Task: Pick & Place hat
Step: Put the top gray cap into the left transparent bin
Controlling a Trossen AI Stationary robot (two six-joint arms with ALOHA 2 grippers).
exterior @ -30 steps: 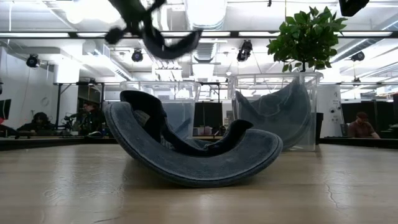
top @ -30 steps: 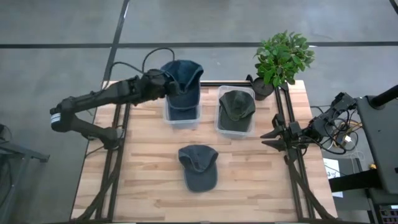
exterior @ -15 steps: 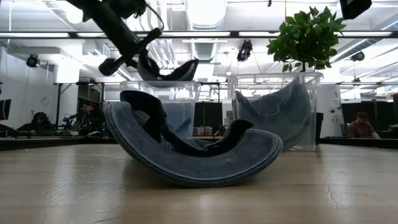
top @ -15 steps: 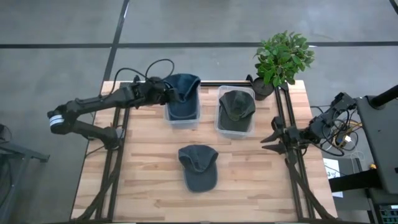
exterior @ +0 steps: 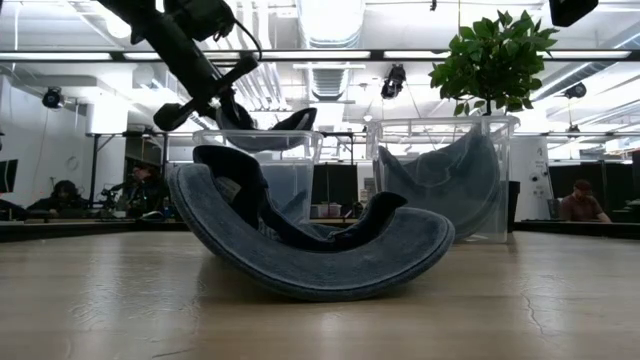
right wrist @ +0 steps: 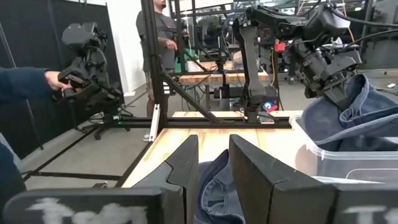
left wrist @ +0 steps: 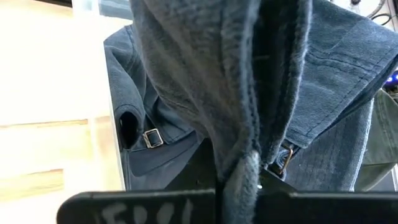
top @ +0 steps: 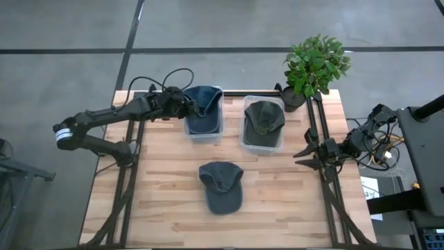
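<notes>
Left gripper [top: 182,104] gripped the blue hat [top: 202,105] over its bin [top: 204,134] — best lowered fully before release.

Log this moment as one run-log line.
left gripper: shut on blue hat, lowering into left bin | right gripper: open, idle at table's right edge

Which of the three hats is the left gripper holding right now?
The blue hat over the left-hand bin; the left gripper pinches its fabric. The green hat fills the other bin, and the third hat lies loose on the table.
</notes>
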